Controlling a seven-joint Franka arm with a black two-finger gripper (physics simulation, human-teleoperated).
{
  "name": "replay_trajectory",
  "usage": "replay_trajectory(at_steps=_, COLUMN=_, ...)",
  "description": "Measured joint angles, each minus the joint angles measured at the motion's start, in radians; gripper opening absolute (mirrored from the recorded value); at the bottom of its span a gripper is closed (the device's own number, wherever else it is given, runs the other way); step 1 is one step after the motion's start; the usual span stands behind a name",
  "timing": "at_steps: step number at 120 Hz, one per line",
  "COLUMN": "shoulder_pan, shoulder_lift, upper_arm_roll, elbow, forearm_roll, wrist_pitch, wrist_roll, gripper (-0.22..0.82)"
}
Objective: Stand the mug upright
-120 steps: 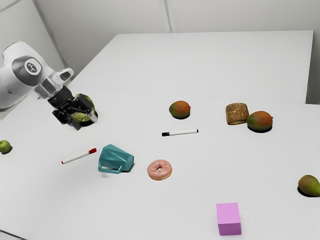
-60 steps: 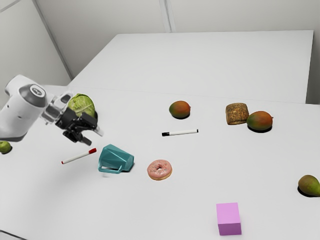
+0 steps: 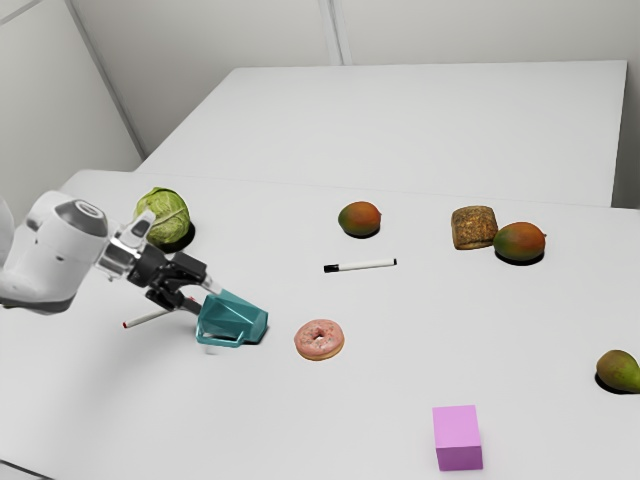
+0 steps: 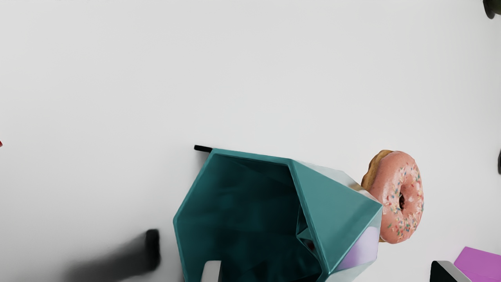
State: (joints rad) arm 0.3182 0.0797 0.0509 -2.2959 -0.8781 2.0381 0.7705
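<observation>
The table [image 3: 330, 420] bears every item listed. My gripper [image 3: 205, 296] is low over it at the mug's mouth, released, its fingers spread apart. In the wrist view, one fingertip overlaps the mouth and the other stands out past the mug's side; I cannot tell whether either touches. The cabbage [image 3: 162, 215] sits beyond my gripper, well apart from the mug. The teal mug [image 3: 235, 318] lies on its side, mouth toward me, base toward the exterior view's right. The pink cube [image 3: 457, 438] is well apart, on the camera's side. One mango [image 3: 360, 218] sits alone; another mango [image 3: 520, 241] is just beside the brown bread [image 3: 474, 228]. The donut [image 3: 319, 340] lies near the mug's base. The pear [image 3: 618, 371] is at the exterior view's right edge. The black-capped marker [image 3: 362, 265] lies near the first mango; the red-capped marker [image 3: 148, 319] is partly hidden by my gripper.
</observation>
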Motion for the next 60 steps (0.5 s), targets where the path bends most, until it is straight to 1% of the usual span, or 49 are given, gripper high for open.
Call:
replay_trajectory(at_steps=35, shoulder_pan=-0.001, shoulder_lift=0.031, upper_arm_roll=-0.002, elbow=-0.02, forearm_roll=-0.156, wrist_pitch=-0.008, wrist_roll=0.124, gripper=0.58)
replay_trajectory(at_steps=60, shoulder_pan=0.0, shoulder_lift=0.051, upper_arm_roll=-0.005, elbow=-0.025, forearm_roll=-0.205, wrist_pitch=-0.034, wrist_roll=0.188, gripper=0.57)
